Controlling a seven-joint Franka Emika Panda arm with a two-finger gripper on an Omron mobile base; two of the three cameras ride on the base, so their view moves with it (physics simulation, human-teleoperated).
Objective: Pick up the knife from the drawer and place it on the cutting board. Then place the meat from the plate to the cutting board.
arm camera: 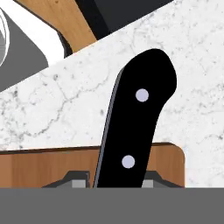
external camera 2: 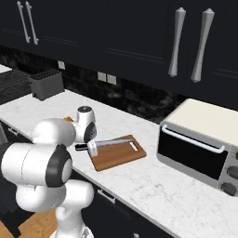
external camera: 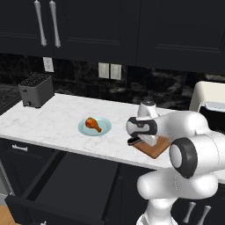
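My gripper [external camera: 140, 141] is shut on the knife [arm camera: 135, 122], its fingertips [arm camera: 78, 182] pressed to both sides of the black handle. The knife lies level just over the reddish-brown cutting board [external camera 2: 117, 155]. Its silver blade [external camera 2: 114, 142] reaches across the board and its handle [external camera 2: 82, 147] sticks out past the board's edge over the counter. Whether it touches the board I cannot tell. Left of the board [external camera: 154, 148], the orange-brown drumstick [external camera: 93, 124] lies on the pale blue-green plate [external camera: 102, 130]. Below the counter, the wide black drawer [external camera: 74, 182] stands pulled out.
A dark toaster [external camera: 36, 90] sits at the counter's far left. A cream toaster oven [external camera 2: 200, 144] stands right of the board. Black wall cabinets with silver handles [external camera 2: 175, 44] hang overhead. My own white arm [external camera: 189, 149] rises close in front of the board.
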